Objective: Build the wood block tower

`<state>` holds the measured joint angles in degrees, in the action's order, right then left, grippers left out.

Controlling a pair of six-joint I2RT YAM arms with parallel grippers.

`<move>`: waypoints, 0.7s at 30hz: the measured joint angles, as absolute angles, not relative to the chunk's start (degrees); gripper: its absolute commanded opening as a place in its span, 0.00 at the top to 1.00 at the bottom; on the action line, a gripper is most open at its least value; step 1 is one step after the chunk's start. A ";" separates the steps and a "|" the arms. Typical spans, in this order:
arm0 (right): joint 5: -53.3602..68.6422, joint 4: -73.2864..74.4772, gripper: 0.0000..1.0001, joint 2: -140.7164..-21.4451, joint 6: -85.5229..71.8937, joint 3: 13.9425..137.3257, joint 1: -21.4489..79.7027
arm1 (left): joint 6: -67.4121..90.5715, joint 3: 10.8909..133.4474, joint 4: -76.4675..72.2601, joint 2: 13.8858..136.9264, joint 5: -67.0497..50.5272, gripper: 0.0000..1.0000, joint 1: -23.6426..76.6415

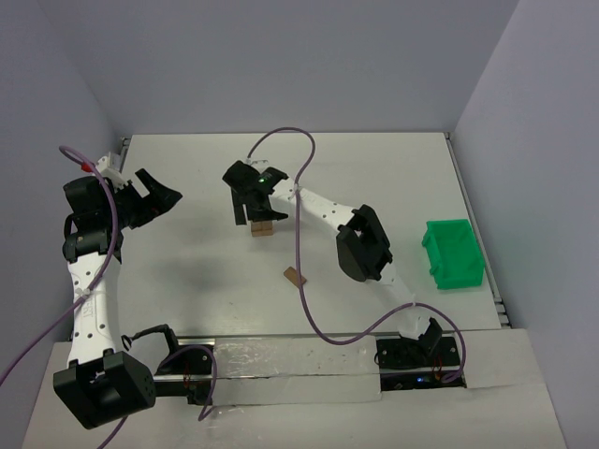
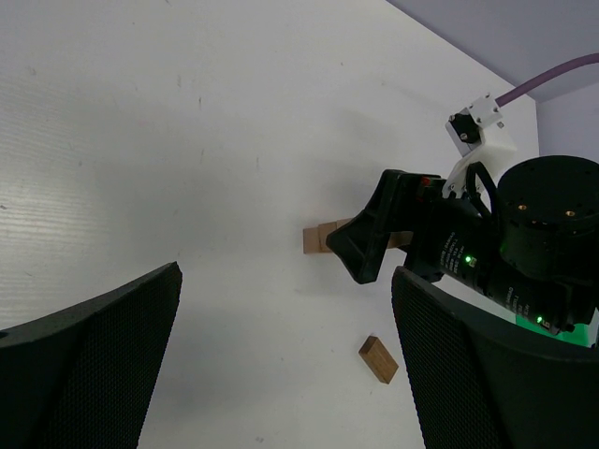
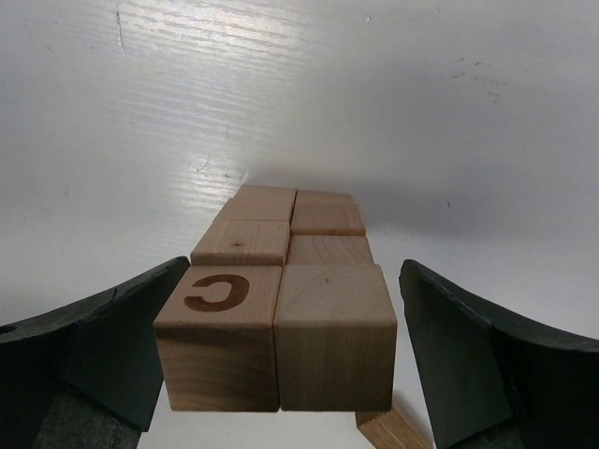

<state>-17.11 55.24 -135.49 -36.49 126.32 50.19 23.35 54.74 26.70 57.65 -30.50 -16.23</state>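
Over mid-table, right gripper (image 3: 292, 281) wide open, empty, straddling tower (image 3: 328, 224); one finger perhaps touching. I lift straight up, then fetch loose block (image 1: 296, 276). Left gripper (image 1: 157, 201) open, empty.

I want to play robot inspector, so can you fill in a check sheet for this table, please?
Surface: white table, lightly scuffed.
Job's things: wood block tower standing mid-table; one loose block lying nearer the arms.
Clutter: green bin at the right.
Grippers: left gripper open, empty; right gripper open, straddling the tower's top.
Cables: purple cable loops over the table beside the loose block.
Surroundings: plain grey walls.
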 measured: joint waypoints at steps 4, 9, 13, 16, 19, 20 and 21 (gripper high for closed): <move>-16.80 55.14 0.00 -134.62 -36.04 126.32 50.22 | 23.35 54.72 26.72 57.65 -30.53 0.01 -16.23; -16.33 54.87 0.00 -133.13 -35.02 126.32 50.22 | 23.38 54.72 26.72 57.65 -30.57 0.01 -16.23; -15.83 54.57 0.00 -131.59 -34.27 126.22 50.22 | 23.38 54.72 26.72 57.65 -30.75 0.01 -16.23; -15.69 54.28 0.00 -130.47 -33.69 125.88 50.31 | 23.40 54.72 26.72 57.65 -30.79 0.01 -16.23; -15.82 53.80 0.00 -129.47 -33.29 125.25 50.49 | 23.46 54.72 26.72 57.65 -30.82 0.01 -16.23; -15.96 53.67 0.00 -129.13 -33.20 124.92 50.53 | 23.48 54.72 26.72 57.65 -30.84 0.01 -16.23; -16.13 53.60 0.00 -128.78 -33.10 124.54 50.59 | 23.51 54.72 26.72 57.65 -30.85 0.01 -16.23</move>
